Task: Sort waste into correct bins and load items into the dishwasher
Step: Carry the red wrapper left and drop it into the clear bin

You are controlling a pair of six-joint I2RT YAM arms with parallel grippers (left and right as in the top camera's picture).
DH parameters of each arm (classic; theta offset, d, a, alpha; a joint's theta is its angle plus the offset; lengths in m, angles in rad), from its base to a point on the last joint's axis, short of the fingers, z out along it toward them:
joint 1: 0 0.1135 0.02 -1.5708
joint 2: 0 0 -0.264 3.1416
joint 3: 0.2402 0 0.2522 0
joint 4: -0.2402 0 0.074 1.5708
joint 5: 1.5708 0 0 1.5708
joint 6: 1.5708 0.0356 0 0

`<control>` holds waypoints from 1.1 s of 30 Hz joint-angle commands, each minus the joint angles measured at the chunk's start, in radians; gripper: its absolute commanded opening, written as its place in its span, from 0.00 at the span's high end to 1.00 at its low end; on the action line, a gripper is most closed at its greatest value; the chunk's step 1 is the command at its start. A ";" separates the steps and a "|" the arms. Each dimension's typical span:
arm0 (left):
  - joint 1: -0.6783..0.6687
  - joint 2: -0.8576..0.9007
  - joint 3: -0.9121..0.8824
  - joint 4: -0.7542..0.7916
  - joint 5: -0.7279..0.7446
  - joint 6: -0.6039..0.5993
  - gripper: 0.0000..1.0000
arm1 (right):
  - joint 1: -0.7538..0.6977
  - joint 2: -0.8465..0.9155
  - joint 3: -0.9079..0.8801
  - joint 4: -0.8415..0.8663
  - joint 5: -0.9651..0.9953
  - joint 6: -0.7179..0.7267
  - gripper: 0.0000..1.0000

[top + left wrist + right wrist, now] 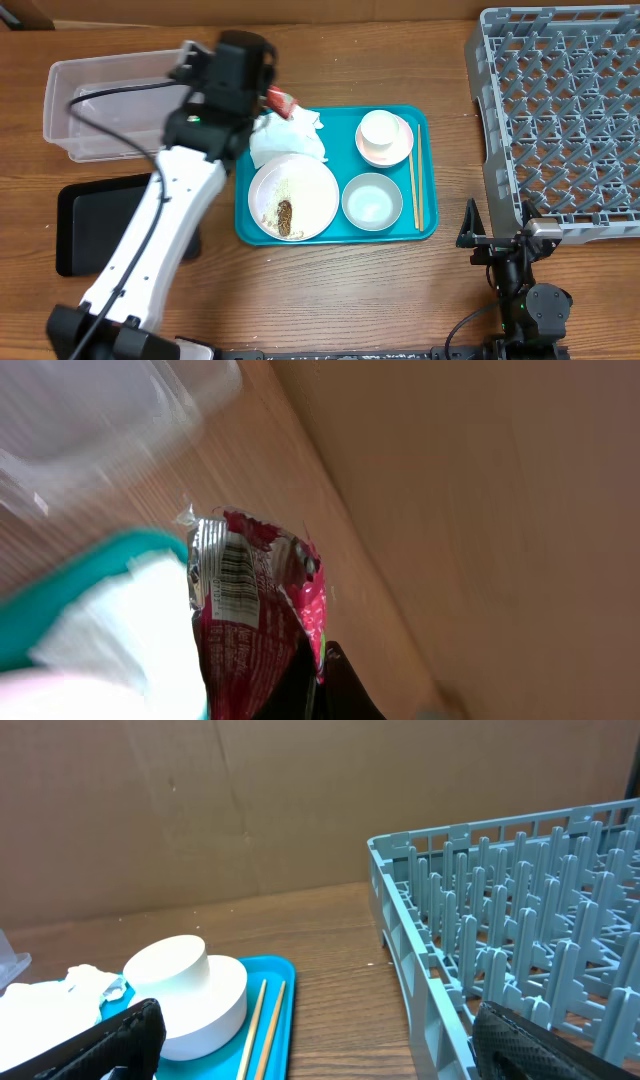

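My left gripper (266, 93) is shut on the small red wrapper (281, 101) at the teal tray's back left corner. In the left wrist view the wrapper (250, 622) sticks up out of the dark jaws beside the white napkin (130, 632). The crumpled napkin (290, 137) lies on the teal tray (428, 226). Also on it are the white plate (310, 190) with rice and a brown lump (285, 216), the grey-blue bowl (372, 201), the cup on its pink saucer (384, 136) and the chopsticks (415, 190). My right gripper (320, 1045) stands open near the table's front edge, holding nothing.
The clear tub (100, 112) stands at the back left, with the black tray (85, 222) in front of it, partly under my left arm. The grey dish rack (560, 110) fills the right side, its near wall (430, 990) close to my right gripper.
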 commanded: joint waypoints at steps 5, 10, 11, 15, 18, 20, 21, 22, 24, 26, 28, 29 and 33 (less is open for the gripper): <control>0.207 0.019 0.014 -0.080 -0.073 0.040 0.96 | -0.002 -0.008 -0.010 0.006 0.009 -0.004 0.00; 0.315 0.050 0.014 -0.031 -0.018 0.039 0.96 | -0.002 -0.008 -0.010 0.006 0.009 -0.004 0.00; 0.337 0.060 0.014 -0.019 -0.021 0.040 0.96 | -0.002 -0.008 -0.010 0.006 0.009 -0.004 0.00; 0.412 0.127 0.014 0.011 -0.063 0.041 0.96 | -0.002 -0.008 -0.010 0.006 0.009 -0.004 0.00; 0.463 0.185 0.014 0.027 -0.031 0.042 0.91 | -0.002 -0.008 -0.010 0.006 0.009 -0.004 0.00; 0.491 0.219 0.014 0.028 0.010 0.042 0.60 | -0.002 -0.008 -0.010 0.006 0.009 -0.004 0.00; 0.504 0.233 0.014 0.029 0.039 0.042 0.34 | -0.002 -0.008 -0.010 0.006 0.009 -0.004 0.00; 0.513 0.239 0.014 0.029 0.064 0.047 0.17 | -0.002 -0.008 -0.010 0.006 0.009 -0.004 0.00; 0.531 0.240 0.014 0.036 0.115 0.076 0.00 | -0.002 -0.008 -0.010 0.006 0.009 -0.004 0.00; 0.541 0.228 0.015 0.068 0.159 0.130 0.00 | -0.002 -0.008 -0.010 0.006 0.009 -0.004 0.00; 0.543 0.201 0.015 0.103 0.212 0.201 0.00 | -0.002 -0.008 -0.010 0.006 0.009 -0.004 0.00; 0.542 0.181 0.015 0.116 0.255 0.240 0.00 | -0.002 -0.008 -0.010 0.006 0.009 -0.004 0.00; 0.542 0.092 0.015 0.093 0.520 0.295 0.00 | -0.002 -0.008 -0.010 0.006 0.009 -0.004 0.00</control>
